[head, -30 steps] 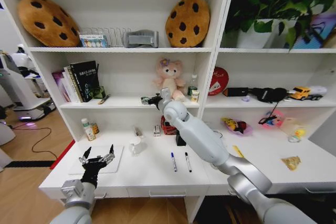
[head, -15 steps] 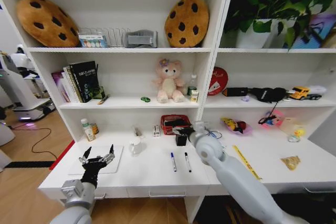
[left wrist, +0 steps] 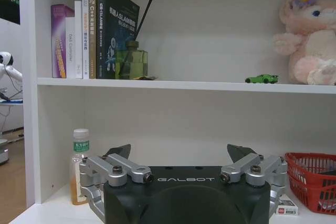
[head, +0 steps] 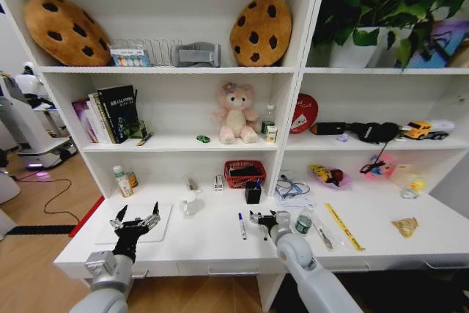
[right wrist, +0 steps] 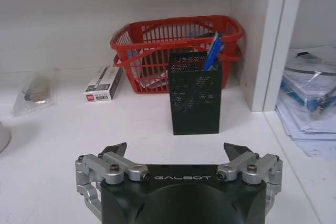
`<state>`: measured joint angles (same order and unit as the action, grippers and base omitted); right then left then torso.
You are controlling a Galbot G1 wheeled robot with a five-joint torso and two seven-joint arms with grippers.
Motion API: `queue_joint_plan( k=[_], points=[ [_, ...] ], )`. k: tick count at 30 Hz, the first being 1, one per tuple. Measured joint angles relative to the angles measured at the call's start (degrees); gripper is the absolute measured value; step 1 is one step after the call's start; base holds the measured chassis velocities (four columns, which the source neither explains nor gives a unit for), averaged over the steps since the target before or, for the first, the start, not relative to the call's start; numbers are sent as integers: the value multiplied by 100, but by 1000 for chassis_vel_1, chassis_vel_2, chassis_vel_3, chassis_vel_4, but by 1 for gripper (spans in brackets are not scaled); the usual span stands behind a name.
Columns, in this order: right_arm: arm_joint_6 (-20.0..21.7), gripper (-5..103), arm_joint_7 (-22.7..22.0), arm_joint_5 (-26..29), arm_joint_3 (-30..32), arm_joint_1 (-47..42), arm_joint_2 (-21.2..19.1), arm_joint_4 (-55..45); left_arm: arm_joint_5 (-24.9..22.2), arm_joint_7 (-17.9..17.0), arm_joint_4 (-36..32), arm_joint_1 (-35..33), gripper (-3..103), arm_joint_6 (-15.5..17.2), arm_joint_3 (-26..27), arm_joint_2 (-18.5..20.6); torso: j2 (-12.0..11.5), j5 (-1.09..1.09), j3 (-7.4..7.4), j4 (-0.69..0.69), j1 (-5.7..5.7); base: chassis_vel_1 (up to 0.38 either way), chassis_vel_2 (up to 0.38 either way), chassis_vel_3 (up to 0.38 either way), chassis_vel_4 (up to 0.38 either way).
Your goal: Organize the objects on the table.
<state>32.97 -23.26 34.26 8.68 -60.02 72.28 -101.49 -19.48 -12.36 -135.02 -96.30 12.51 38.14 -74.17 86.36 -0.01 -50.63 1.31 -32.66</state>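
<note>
Taking the black mesh pen holder (right wrist: 195, 94) as landmark: bare bench (head: 212, 236) lies in front of it, where the right tool (head: 264, 218) hovers with jaws spread. Behind it the red basket (right wrist: 173, 51) blocks the way (nearly touching), beside it a white shelf upright (right wrist: 265, 40) walls one side. Two pens (head: 242, 226) lie on the bench before it, and a small bottle (head: 304, 220) stands near them.
</note>
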Motion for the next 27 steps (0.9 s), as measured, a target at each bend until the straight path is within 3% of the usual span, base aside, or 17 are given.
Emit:
queue_joint_plan(
  k=[8,17,20,23,25,27],
  points=[
    [-66,100,-396,21,-328,498,349,606,0,0,0,0,100,0,0,0,0,0,-1,1,0,0,0,0,0],
    [141,101,-1024,205,-776,810,821,1063,0,0,0,0,100,0,0,0,0,0,0,2,0,0,0,0,0],
    [188,98,-1121,240,-848,830,882,1094,0,0,0,0,100,0,0,0,0,1,0,1,0,0,0,0,0],
    [213,83,-1196,285,-894,865,915,1162,0,0,0,0,100,0,0,0,0,1,0,2,0,0,0,0,0],
    [213,83,-1205,293,-897,876,918,1189,0,0,0,0,100,0,0,0,0,1,0,2,0,0,0,0,0],
    [211,73,-1266,313,-906,903,927,1239,0,0,0,0,100,0,0,0,0,1,0,2,0,0,0,0,0]
  ],
)
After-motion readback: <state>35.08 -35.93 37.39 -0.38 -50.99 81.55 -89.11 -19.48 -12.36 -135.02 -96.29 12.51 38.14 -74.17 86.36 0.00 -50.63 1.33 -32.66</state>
